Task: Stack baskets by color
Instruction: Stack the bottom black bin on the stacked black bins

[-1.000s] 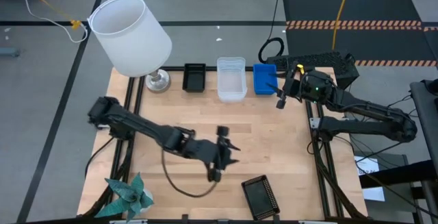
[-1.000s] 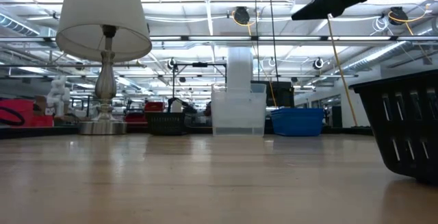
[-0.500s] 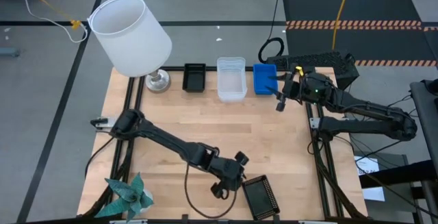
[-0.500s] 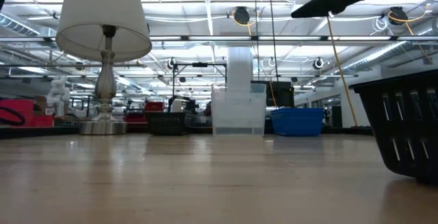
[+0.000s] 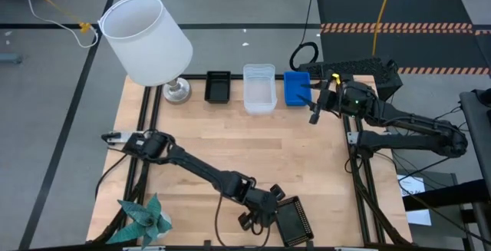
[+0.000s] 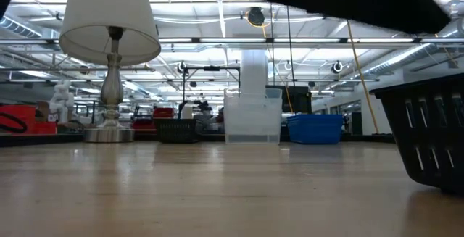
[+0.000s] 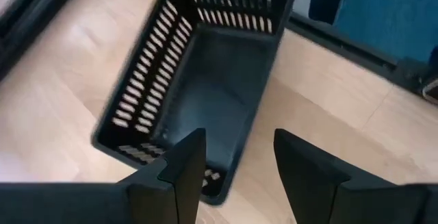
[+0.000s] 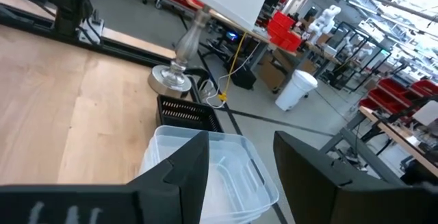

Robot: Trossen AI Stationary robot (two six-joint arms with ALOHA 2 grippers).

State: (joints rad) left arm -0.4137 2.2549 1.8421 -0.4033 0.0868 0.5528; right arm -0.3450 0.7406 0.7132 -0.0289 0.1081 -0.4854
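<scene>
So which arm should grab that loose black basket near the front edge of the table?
Left. Its claw hangs open right over the black basket, while the right claw waits far off beside the blue stack at the back.

Far edge of the tabletop (image 5: 307,151), left to right in a row: lamp (image 5: 149,40), slotted basket (image 5: 218,86), stacked smooth-walled baskets (image 5: 259,87), corner basket (image 5: 296,87). Near edge: lone slotted basket (image 5: 292,220), right of centre; potted plant (image 5: 144,219) at the left corner. Left gripper (image 5: 268,209) just beside the lone basket's left side; right gripper (image 5: 314,109) raised by the corner basket.
</scene>
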